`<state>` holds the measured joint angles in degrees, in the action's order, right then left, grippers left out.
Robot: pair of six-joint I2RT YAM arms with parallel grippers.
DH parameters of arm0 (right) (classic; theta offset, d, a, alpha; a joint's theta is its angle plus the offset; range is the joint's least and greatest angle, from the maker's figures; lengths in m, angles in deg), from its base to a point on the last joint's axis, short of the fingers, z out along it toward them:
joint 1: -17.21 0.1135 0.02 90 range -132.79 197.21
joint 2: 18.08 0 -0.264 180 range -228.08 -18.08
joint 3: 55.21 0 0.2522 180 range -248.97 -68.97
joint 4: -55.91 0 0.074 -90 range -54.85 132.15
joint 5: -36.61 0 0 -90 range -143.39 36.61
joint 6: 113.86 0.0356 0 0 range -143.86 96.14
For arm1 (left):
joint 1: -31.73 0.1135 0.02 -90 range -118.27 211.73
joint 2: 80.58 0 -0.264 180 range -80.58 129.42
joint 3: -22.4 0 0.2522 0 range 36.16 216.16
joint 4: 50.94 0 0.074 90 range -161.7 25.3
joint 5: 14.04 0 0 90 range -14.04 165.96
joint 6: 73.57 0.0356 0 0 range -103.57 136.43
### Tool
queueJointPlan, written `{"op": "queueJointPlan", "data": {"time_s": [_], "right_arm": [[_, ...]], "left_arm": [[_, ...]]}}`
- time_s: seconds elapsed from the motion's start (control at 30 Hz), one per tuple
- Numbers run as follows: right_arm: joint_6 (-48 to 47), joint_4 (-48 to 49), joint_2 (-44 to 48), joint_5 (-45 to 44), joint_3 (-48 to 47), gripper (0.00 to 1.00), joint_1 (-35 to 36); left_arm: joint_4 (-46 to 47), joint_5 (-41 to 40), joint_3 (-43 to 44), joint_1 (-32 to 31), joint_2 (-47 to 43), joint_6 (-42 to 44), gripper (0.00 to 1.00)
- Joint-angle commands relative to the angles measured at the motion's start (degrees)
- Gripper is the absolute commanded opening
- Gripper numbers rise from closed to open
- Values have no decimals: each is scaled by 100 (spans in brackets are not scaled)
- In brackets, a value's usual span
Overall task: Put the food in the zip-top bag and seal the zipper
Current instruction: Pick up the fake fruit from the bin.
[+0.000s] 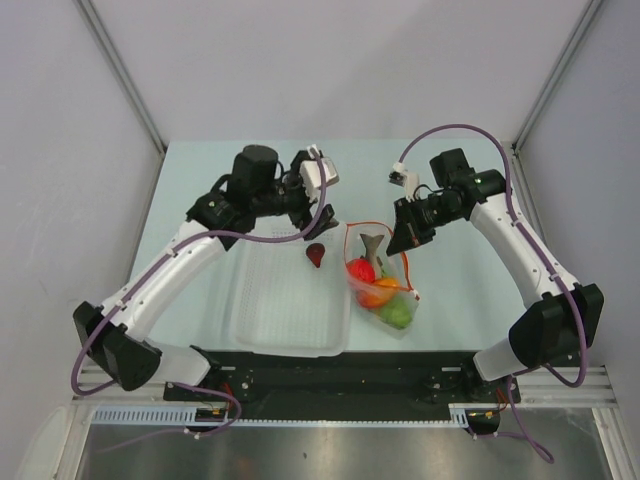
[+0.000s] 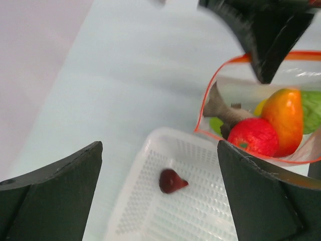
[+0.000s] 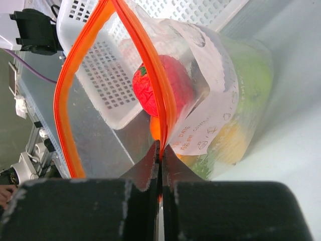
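One zip-top bag (image 1: 384, 285): middle of the top view, just right of the basket (image 1: 270, 310), mouth open toward the frame's top.
Food inside: I count grey fish (image 1: 373, 248), red fruit (image 1: 360, 270), orange fruit, yellow fruit, green fruit (image 1: 398, 314).
Pepper piece (image 1: 317, 255): in the basket's upper-right corner, outside the bag.
Right gripper (image 3: 160, 150): only its wrist view shows me the jaws pinching the zipper (image 3: 165, 90).
Left gripper (image 2: 159, 145): spread wide over the basket, holding nothing.

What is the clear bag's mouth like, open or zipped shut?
Open. The zipper of the zip-top bag gapes in a wide loop, its two sides apart.
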<state>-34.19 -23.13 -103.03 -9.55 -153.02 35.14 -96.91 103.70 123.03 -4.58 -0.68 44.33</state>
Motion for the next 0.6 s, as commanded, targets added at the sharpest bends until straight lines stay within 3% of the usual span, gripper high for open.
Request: {"op": "queueJointPlan", "data": {"time_s": [0.0,0.17,0.33,0.57], "right_arm": [[13,147,180,-59,-76,0,-27],[22,147,233,-59,-24,0,-106],[31,147,259,-68,3,0,-132],[22,147,259,-86,55,0,-176]], "left_arm": [[1381,-911,-1355,37,-334,-1734,100],[2288,-1911,-2525,37,-327,-2964,97],[1921,-3476,-2255,80,516,-3932,87],[2113,-3425,-2245,142,1291,-4494,84]]}}
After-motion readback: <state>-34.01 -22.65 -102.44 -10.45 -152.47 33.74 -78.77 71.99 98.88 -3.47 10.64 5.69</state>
